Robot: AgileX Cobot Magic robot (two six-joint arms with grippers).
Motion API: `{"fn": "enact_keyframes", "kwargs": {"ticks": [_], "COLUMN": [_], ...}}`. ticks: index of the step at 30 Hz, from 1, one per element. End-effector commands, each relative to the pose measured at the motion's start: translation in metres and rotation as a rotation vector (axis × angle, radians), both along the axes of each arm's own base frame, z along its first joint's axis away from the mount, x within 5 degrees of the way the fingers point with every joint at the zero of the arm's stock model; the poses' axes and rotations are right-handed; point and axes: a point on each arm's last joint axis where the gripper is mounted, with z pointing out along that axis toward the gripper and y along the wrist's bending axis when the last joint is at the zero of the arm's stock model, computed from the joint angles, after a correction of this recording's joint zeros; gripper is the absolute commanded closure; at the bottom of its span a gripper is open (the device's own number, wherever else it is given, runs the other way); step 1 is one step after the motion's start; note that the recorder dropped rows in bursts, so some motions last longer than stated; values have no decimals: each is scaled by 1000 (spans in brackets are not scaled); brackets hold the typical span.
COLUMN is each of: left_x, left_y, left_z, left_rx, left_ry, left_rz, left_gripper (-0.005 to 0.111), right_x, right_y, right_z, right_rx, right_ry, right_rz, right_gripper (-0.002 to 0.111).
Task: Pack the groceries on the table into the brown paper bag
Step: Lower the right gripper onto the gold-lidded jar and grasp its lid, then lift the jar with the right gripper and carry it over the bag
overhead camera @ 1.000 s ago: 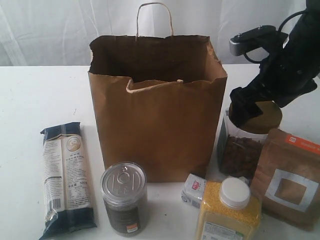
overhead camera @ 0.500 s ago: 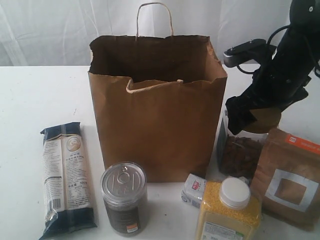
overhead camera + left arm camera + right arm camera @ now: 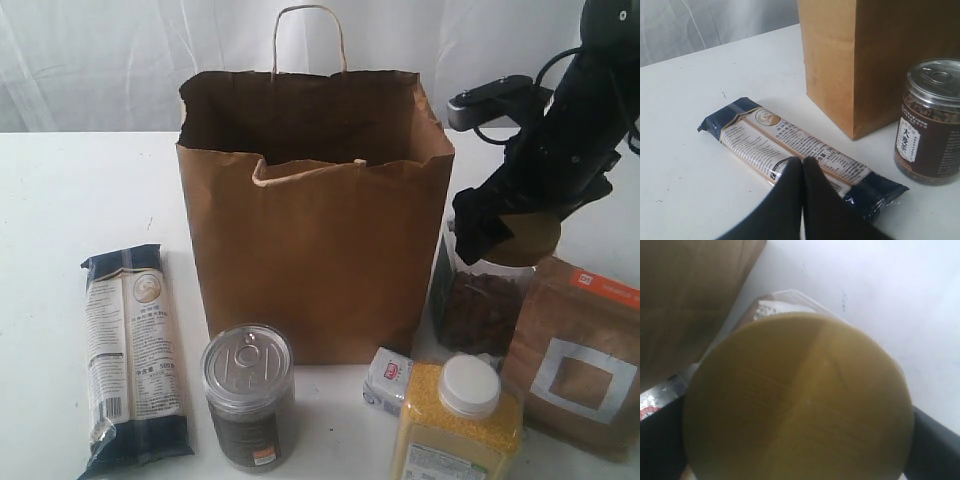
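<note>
The brown paper bag [image 3: 315,230] stands open in the middle of the table [image 3: 60,200]. To its right is the gold-lidded clear jar [image 3: 480,300]. My right gripper [image 3: 510,228] reaches down over it, one dark finger [image 3: 660,440] on each side of the gold lid [image 3: 800,400], which fills the gap between them. The dark-blue noodle packet [image 3: 790,145] lies flat left of the bag. My left gripper [image 3: 802,162] is held level in front of it, shut and empty. The silver pull-tab can [image 3: 248,395], small white-blue packet [image 3: 388,380], yellow-grain bottle [image 3: 460,415] and brown windowed pouch [image 3: 580,360] stand in front.
The bag's far handle [image 3: 310,35] sticks up; the near one [image 3: 310,168] is folded into the opening. A white curtain hangs behind the table. The can [image 3: 932,120] stands close to the bag's corner and to the noodle packet's end.
The right arm came down and slightly left onto the jar's lid. The jar has shifted a little toward the bag. Everything else lies as before.
</note>
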Motion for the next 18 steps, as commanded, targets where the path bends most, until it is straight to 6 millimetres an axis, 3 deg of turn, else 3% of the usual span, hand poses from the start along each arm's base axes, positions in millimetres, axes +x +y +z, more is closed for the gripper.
{"fn": "enact_keyframes", "kwargs": {"ticks": [1,18], "left_x": [0,0], "left_y": [0,0], "left_z": [-1,-1], "left_rx": [-10,-10], "left_ry": [1,1], "left_rz": [7,7], "left_gripper": [107,107], "right_x": [-10,-64], "right_y": [-2,-34], "right_z": [15,121], "right_rx": [17,78], "right_ry": [-18,-435], "right_rz": [5,-135], "right_gripper": [108,108]}}
